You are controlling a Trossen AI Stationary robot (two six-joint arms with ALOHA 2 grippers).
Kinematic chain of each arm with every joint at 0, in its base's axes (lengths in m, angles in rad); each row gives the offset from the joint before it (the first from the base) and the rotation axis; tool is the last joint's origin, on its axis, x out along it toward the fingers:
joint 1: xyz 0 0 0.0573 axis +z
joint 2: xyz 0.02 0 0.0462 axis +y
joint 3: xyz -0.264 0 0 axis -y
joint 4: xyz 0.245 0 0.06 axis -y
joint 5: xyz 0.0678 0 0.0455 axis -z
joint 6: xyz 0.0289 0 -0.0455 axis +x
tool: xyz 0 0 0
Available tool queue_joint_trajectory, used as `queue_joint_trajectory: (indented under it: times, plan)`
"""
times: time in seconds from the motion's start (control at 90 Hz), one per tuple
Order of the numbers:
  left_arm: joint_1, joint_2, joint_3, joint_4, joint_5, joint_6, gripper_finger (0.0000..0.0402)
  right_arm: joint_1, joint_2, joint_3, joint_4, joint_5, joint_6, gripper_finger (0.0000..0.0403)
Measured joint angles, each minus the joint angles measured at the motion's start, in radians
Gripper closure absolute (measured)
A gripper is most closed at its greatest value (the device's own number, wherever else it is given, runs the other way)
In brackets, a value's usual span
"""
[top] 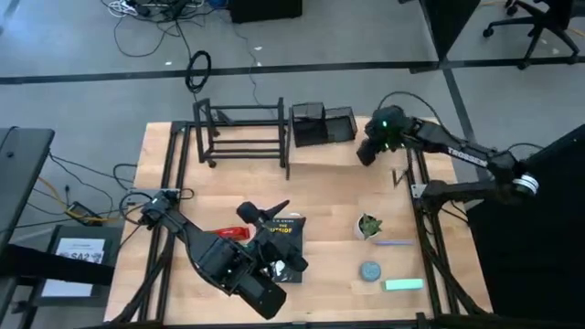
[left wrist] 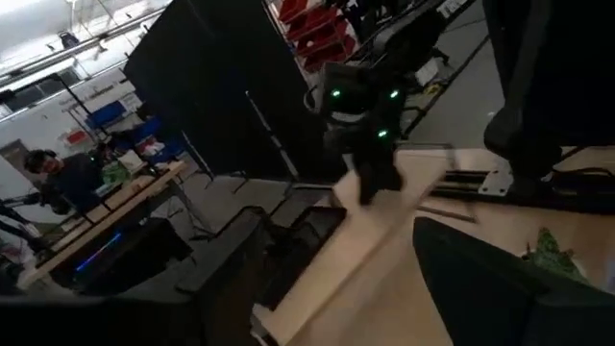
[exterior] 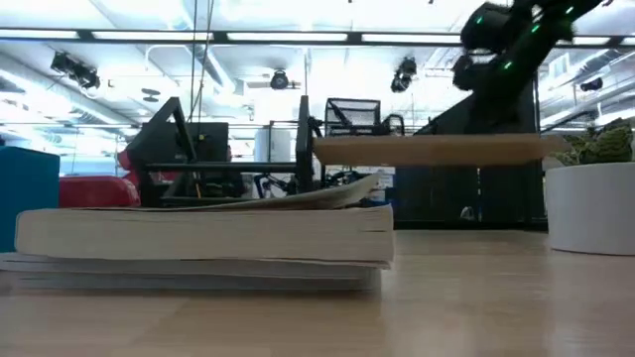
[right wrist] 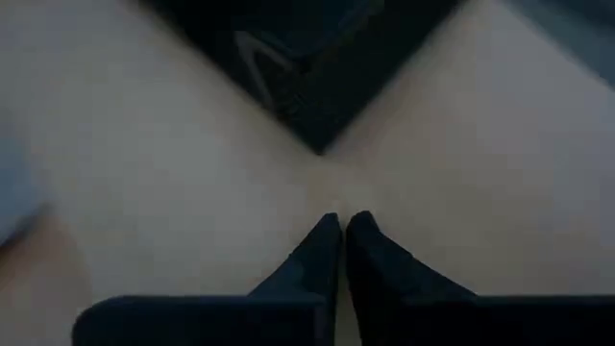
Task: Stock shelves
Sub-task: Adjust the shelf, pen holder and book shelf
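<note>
The black metal-tube rack [top: 242,132] stands at the table's far side. To its right the light wooden plank shelf [exterior: 427,149] rests on thin black legs. My right gripper [top: 367,155] hangs shut a little above the plank's top [left wrist: 384,250], clear of it in the low view. Its fingertips [right wrist: 338,226] meet over the bare wood. My left gripper [top: 265,213] is open at the near left, over a thick book [top: 285,230] that lies flat on the table. It holds nothing.
A black mesh organizer box [top: 322,125] sits on the plank, at its back left. On the near right stand a small potted plant [top: 368,225], a grey disc [top: 369,270] and a teal box [top: 403,284]. A red item [top: 233,234] lies by the book.
</note>
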Motion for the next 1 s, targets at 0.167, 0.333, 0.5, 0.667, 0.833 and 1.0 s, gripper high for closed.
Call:
queue_joint_trajectory:
  times: [0.167,0.333,0.5,0.667,0.833,1.0]
  plan:
    - [0.000,0.000,0.000,0.005,0.000,0.001,0.0154,0.149,-0.144,-0.004,-0.189,-0.079,0.095,0.0403]
    - [0.007,0.000,0.000,0.005,-0.001,0.002,0.0154,0.249,-0.254,0.028,-0.082,-0.066,0.130,0.0403]
    - [0.012,0.000,0.000,0.001,-0.001,0.005,0.0154,0.292,-0.248,0.085,0.192,0.023,0.078,0.0403]
    - [0.044,0.000,0.000,-0.005,0.014,0.005,0.0154,0.267,-0.081,0.135,0.220,0.057,-0.018,0.0403]
    - [0.078,0.000,0.000,-0.016,0.088,0.000,0.0154,0.239,0.062,0.169,0.225,0.207,-0.086,0.0403]
    - [0.108,-0.001,0.001,-0.144,0.133,-0.143,0.0154,0.161,0.127,0.210,0.287,0.250,-0.153,0.0403]
